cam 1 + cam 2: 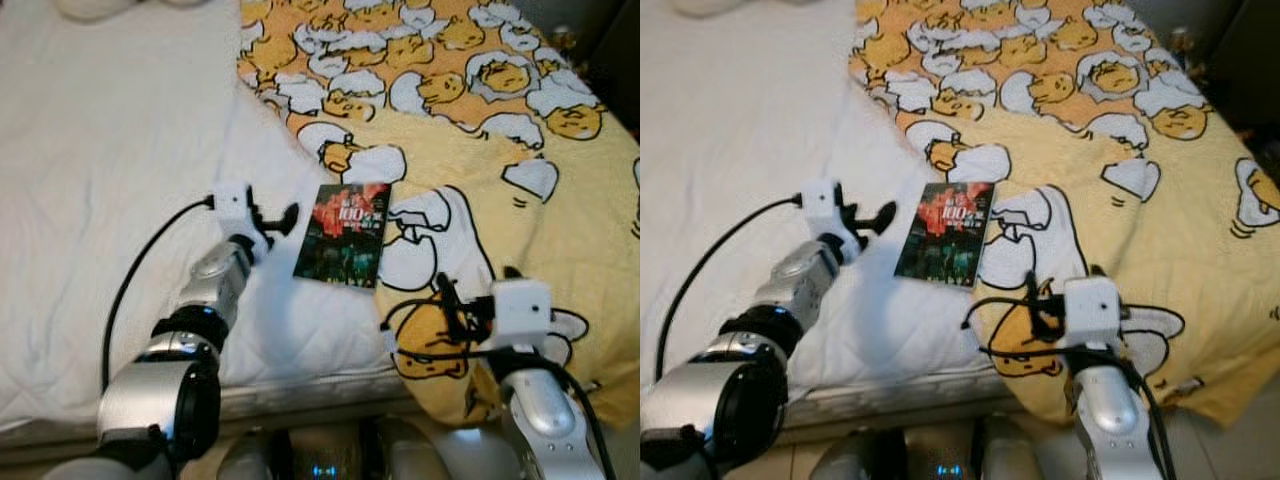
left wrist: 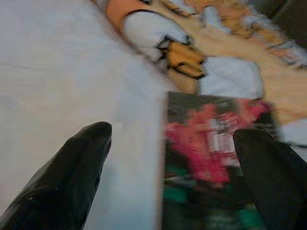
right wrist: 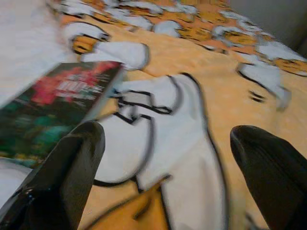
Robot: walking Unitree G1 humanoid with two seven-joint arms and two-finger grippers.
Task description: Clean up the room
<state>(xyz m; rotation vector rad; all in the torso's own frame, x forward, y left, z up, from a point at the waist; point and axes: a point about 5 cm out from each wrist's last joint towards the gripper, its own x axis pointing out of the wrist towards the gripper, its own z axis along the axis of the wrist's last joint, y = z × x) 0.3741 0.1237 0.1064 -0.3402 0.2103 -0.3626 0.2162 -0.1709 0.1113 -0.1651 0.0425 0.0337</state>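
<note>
Left pincer (image 1: 277,222) spread wide and released just left of the dark red-lettered book (image 1: 343,233) lying flat on the white bed sheet (image 1: 110,170) against the yellow egg-print blanket (image 1: 520,130), right pincer (image 3: 168,158) likewise splayed, holding nothing, over blanket.

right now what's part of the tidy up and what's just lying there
In the job:
- book, flat on the bed
- left gripper, open, beside the book
- right gripper, open, over the blanket

Just there:
- yellow blanket
- white sheet
</note>
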